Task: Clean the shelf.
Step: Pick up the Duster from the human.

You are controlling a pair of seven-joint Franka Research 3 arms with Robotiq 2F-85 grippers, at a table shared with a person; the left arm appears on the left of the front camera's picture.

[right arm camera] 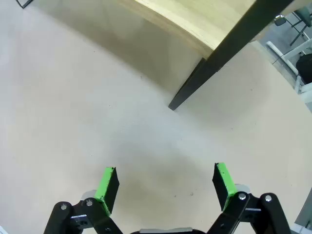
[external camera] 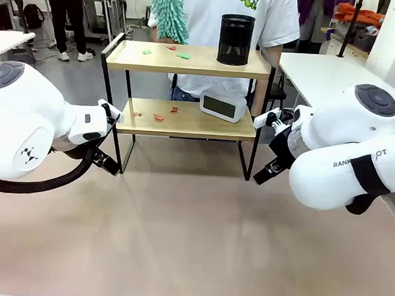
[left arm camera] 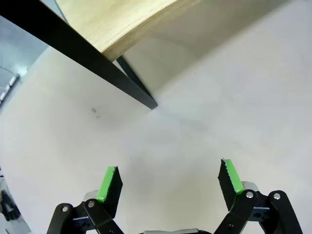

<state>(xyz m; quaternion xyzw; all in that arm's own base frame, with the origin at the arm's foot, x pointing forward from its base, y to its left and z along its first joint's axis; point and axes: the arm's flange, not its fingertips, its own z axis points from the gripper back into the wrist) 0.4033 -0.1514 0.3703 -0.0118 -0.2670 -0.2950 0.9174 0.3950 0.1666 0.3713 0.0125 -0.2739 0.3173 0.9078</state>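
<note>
Left tool (left arm camera: 170, 176), jaws wide and empty, hangs low beside the left front leg of the shelf (external camera: 185, 126). The shelf stands lengthwise across the tabletop (external camera: 192, 240) between both arms, equally near each. Paper scraps (external camera: 183, 55) lie on both boards. The upper board also bears a mesh cup (external camera: 235, 39), contents hidden, and the lower a clock (external camera: 223, 105). Right tool (right arm camera: 165, 178), equally wide and empty, flanks the right front leg.

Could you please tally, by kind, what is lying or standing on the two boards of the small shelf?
Red scraps: 4
Green scraps: 2
Black mesh pen cup: 1
White digital clock: 1
Total on the shelf: 8
</note>
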